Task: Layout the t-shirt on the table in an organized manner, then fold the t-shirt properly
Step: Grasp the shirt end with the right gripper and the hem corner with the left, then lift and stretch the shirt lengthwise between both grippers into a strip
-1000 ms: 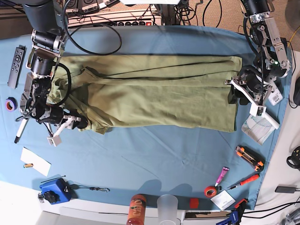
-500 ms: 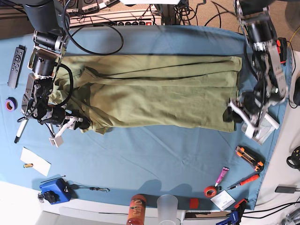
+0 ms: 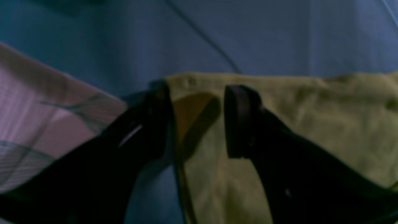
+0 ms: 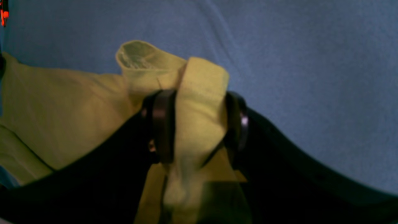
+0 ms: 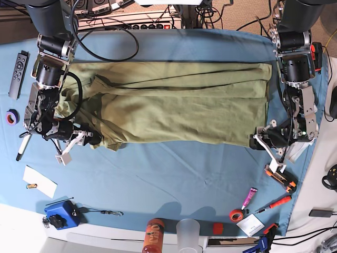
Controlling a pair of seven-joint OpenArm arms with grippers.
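Note:
The olive t-shirt (image 5: 179,105) lies stretched lengthwise across the blue table (image 5: 168,174), doubled over itself, with a bunched sleeve area at the left. At that left end my right gripper (image 5: 84,139) is shut on a thick fold of the t-shirt (image 4: 62,109), and the cloth fills the gap in the right gripper (image 4: 199,124). My left gripper (image 5: 260,141) sits at the shirt's near right corner. In the left wrist view the left gripper (image 3: 199,102) is open and straddles the hem corner: one finger over the table (image 3: 248,37), the other over the t-shirt (image 3: 326,118).
A remote (image 5: 19,67), tape roll (image 5: 11,117) and pen (image 5: 22,147) lie left of the shirt. A white card (image 5: 40,181), blue box (image 5: 60,215), orange bottle (image 5: 153,236) and cup (image 5: 188,232) line the near edge. An orange cutter (image 5: 280,177) and white packet (image 5: 297,149) lie by the left gripper.
My left arm has travelled along the shirt's right hem from its middle to the near corner, dropping lower. The right arm and its hold on the cloth have not changed.

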